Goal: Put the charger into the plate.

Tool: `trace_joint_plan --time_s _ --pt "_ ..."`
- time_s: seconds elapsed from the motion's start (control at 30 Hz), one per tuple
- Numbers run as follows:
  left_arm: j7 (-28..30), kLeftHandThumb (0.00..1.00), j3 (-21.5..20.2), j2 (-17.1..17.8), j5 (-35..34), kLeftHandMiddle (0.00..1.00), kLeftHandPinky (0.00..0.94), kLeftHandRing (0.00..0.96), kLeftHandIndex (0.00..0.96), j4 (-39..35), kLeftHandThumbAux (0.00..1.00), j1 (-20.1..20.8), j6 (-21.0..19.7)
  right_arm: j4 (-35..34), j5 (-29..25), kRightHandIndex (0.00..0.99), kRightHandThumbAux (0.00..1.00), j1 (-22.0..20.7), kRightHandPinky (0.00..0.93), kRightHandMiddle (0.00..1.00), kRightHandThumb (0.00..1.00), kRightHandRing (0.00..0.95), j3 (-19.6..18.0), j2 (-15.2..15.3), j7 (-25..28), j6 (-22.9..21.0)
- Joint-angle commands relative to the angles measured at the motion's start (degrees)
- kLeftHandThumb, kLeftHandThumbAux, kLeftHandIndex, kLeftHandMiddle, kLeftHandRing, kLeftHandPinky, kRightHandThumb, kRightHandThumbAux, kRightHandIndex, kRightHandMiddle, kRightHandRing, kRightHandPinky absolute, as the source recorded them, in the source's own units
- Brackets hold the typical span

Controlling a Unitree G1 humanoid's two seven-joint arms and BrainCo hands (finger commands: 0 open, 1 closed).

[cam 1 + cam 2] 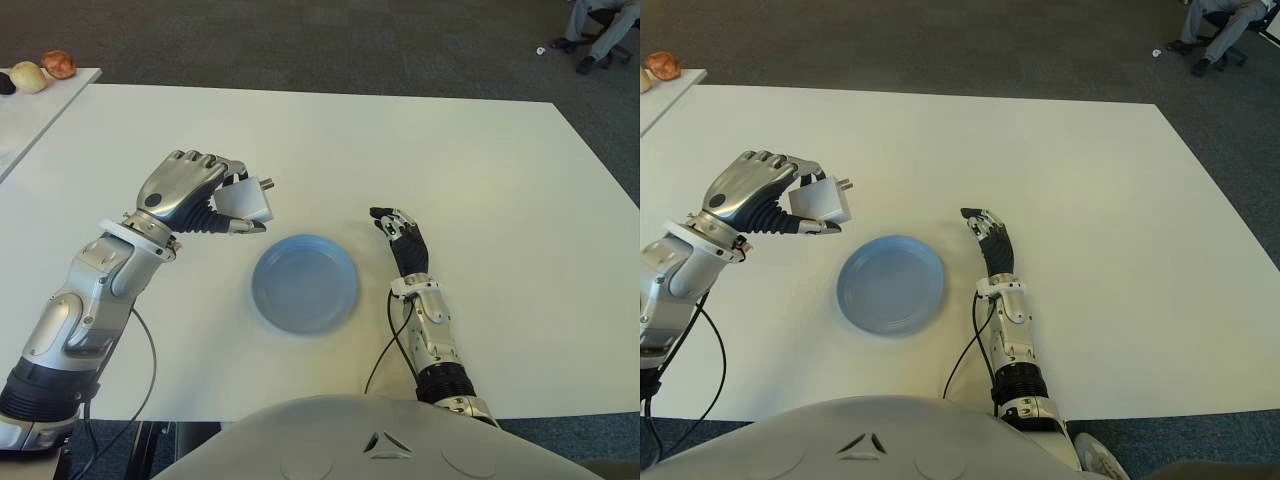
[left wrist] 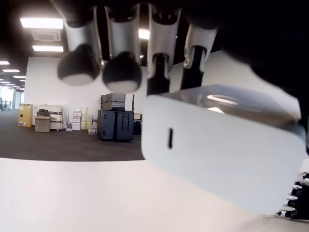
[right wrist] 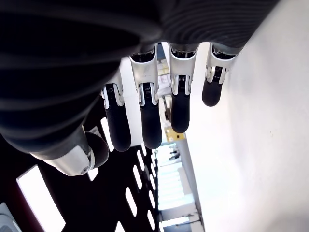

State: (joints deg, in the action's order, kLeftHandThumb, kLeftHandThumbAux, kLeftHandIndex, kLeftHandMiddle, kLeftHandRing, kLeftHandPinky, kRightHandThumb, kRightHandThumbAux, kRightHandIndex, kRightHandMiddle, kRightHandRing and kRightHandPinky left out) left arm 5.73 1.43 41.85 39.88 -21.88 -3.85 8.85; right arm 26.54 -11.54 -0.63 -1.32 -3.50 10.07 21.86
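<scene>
- i see my left hand [image 1: 205, 195], silver shelled with dark jointed fingers, raised over the left half of the white table [image 1: 480, 160], well in from its edges.
- its fingers are curled around the charger [image 1: 248, 200], a smooth white boxy block with rounded corners and a stubby metal prong poking out toward the right.
- in the left wrist view the charger [image 2: 222, 154] fills the space under the fingertips [image 2: 123, 72]; its glossy face carries a small dark slot, and the rounded dark pads arch over its top.
- the charger is held off the table, just beside the plate [image 1: 304, 283] on its far-left side, not over its middle.
- the plate is round, pale blue, matte, with a shallow raised rim; it lies flat near the middle of the near edge and holds nothing.
- my right hand [image 1: 400, 232] shows just right of the plate, fingers partly bent and relaxed, gripping nothing; its wrist view shows four dark-tipped fingers [image 3: 149, 121] side by side.
- a few rounded things [image 1: 30, 75] sit on a second white table [image 1: 40, 110] at the far-left corner.
</scene>
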Motion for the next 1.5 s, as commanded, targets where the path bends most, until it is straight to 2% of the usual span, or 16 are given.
trace_joint_plan --time_s 0.03,0.3,0.5,0.8,1.5 --pt "0.60 0.753 1.33 -1.18 0.48 0.890 0.843 0.879 0.443 1.05 0.696 0.23 1.80 4.47 -0.63 0.353 0.609 3.08 0.161 0.336 0.000 0.243 -0.38 -2.28 0.03 -2.49" --pt "1.17 0.753 3.84 -3.61 1.50 0.890 0.839 0.877 0.443 1.33 0.696 0.88 2.67 4.35 -0.87 0.340 0.621 2.95 0.166 0.330 0.000 0.242 -0.47 -2.63 -0.22 -2.65" --pt "2.13 0.752 6.07 -5.60 2.88 0.889 0.834 0.875 0.443 2.04 0.696 1.58 1.83 3.86 -0.42 0.348 0.617 3.05 0.177 0.337 0.000 0.249 -0.25 -2.73 -0.96 -2.86" --pt "-0.50 0.752 10.63 -10.03 5.67 0.890 0.838 0.874 0.442 7.73 0.696 3.55 2.35 3.63 -0.64 0.344 0.622 3.31 0.202 0.342 0.000 0.263 0.04 -2.78 -0.51 -2.24" --pt "-5.00 0.752 13.47 -13.60 6.66 0.894 0.844 0.875 0.442 15.64 0.697 4.12 4.62 3.68 -0.25 0.318 0.620 3.39 0.182 0.323 0.000 0.241 0.37 -3.34 -1.55 -1.68"
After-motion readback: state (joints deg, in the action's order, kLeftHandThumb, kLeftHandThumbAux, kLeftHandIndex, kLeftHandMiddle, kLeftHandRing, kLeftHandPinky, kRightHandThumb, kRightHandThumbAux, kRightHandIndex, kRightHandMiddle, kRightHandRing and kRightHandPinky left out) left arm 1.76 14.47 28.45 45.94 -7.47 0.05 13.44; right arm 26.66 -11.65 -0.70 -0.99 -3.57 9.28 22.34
